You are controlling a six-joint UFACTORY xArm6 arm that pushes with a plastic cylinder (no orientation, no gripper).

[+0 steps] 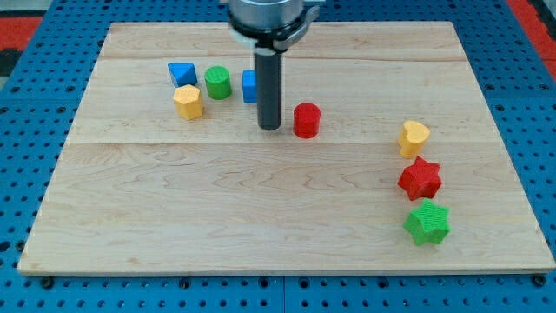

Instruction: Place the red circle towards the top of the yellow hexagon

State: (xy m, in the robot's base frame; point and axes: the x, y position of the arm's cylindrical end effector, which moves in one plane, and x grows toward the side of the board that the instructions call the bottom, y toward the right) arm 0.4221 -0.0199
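The red circle (pixel 306 120) stands on the wooden board near the middle, toward the view's top. The yellow hexagon (pixel 188 102) sits well to its left. My tip (pixel 270 127) is on the board just left of the red circle, a small gap between them, and to the right of the yellow hexagon. The rod rises from the tip to the arm's head at the view's top.
A blue triangle (pixel 182 73) and a green circle (pixel 217 83) sit just above the yellow hexagon. A blue block (pixel 249 87) is partly hidden behind the rod. At the right stand a yellow heart (pixel 414 138), a red star (pixel 420 179) and a green star (pixel 426 223).
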